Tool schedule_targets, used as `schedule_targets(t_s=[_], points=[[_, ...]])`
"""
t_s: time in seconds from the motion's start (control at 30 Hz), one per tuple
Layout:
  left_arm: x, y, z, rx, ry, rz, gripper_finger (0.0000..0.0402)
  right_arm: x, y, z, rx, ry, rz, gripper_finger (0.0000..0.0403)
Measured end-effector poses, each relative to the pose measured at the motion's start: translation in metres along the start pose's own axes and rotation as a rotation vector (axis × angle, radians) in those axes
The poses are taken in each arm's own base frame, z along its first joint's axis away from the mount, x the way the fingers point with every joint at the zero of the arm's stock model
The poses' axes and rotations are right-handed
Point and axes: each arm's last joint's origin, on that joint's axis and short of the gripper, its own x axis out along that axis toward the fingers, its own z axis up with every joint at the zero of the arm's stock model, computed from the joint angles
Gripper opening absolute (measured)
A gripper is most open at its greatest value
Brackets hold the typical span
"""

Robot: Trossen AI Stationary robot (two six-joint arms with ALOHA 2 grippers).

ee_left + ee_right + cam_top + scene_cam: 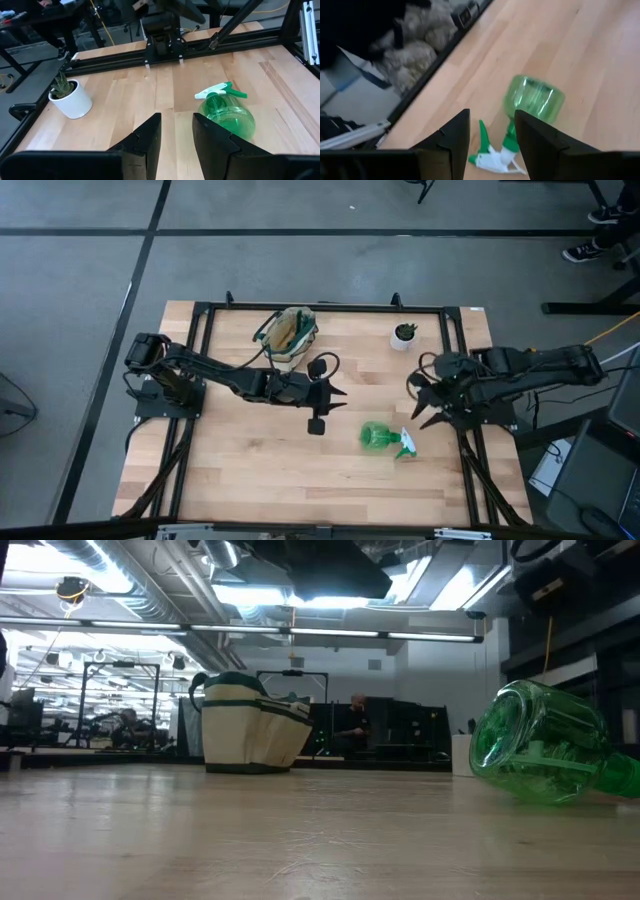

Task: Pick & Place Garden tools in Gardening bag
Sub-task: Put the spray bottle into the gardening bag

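Note:
The translucent green spray bottle (380, 437) lies on its side on the table right of centre, its white trigger (407, 446) toward the right edge. It also shows in the left wrist view (227, 112) and the right wrist view (535, 102). The beige gardening bag (287, 335) stands on its base at the far middle. My left gripper (340, 398) is open and empty, near the bag and left of the bottle. My right gripper (415, 398) is open and empty, above and just beyond the bottle's trigger end. No pruning shears show.
A small green plant in a white pot (404, 335) stands at the far right, also seen in the left wrist view (70, 97). Black frame rails (330, 308) run along the table's edges. Bare wood lies at the near half of the table (260, 480).

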Motion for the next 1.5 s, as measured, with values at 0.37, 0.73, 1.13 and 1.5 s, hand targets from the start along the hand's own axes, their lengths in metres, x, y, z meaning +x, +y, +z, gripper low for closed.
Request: schedule_targets(t_s=[0.37,0.73,1.13,1.5], points=[[0.000,0.000,0.000,0.001,0.003,0.000,0.0106,0.029,0.006,0.022,0.018,0.199,-0.076,0.0158],[0.000,0.000,0.000,-0.008,0.003,0.000,0.0103,0.040,0.002,0.044,0.319,0.351,-0.186,0.0158],[0.000,-0.001,-0.001,-0.025,0.014,-0.003,0.0103,0.101,0.005,0.015,0.428,0.846,-0.158,0.0158],[-0.001,-0.004,-0.004,-0.012,0.045,-0.013,0.0107,0.115,-0.014,0.026,0.457,0.871,-0.173,0.0158]])
